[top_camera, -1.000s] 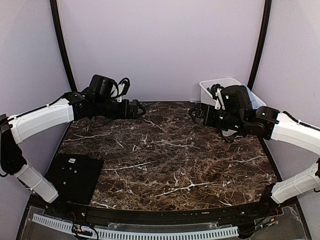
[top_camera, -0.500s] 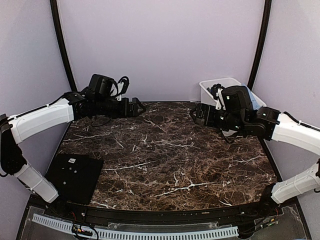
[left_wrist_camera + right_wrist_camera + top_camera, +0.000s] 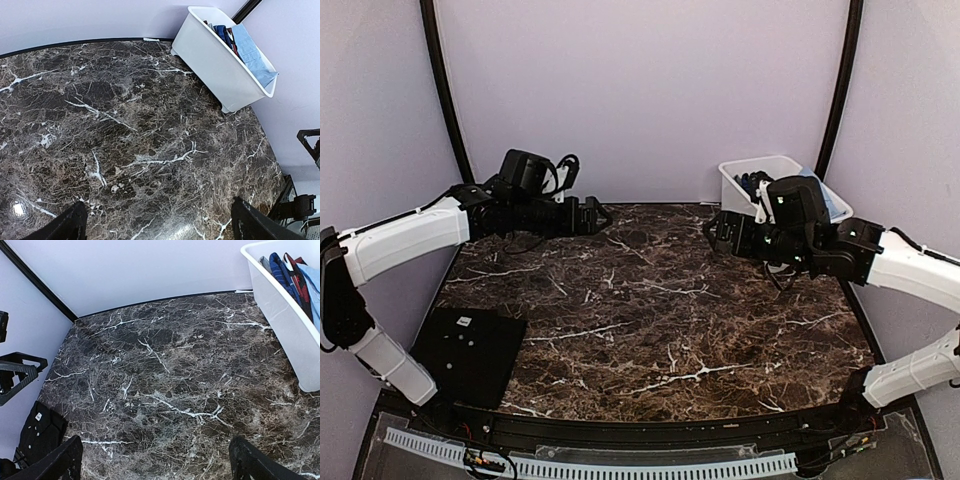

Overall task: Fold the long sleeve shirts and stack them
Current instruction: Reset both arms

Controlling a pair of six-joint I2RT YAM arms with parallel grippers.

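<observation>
So the black shirt (image 3: 470,352) sits folded at the desk's (image 3: 660,300) near-left corner, with more shirts (image 3: 250,47) in the bin (image 3: 215,65) at the far-right corner. The left gripper (image 3: 598,215) and right gripper (image 3: 713,232) are both wide and empty. Cloth's light and floppy; I'd pinch a shoulder edge.

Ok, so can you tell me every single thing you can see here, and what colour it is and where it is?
table: one, dark brown marble with white veins, fills the middle
folded shirt: one, black with a small white label, near left corner of the table
bin: one, white, far right corner of the table
clothes: several, too bunched to count, light blue, dark blue and red-striped, inside the bin
poles: two, black, curving up the lilac walls, one on each side
slotted strip: one, white, along the near edge
left gripper: one, black, on a white arm, open, over the far left of the table
right gripper: one, black, on a white arm, open, beside the bin
</observation>
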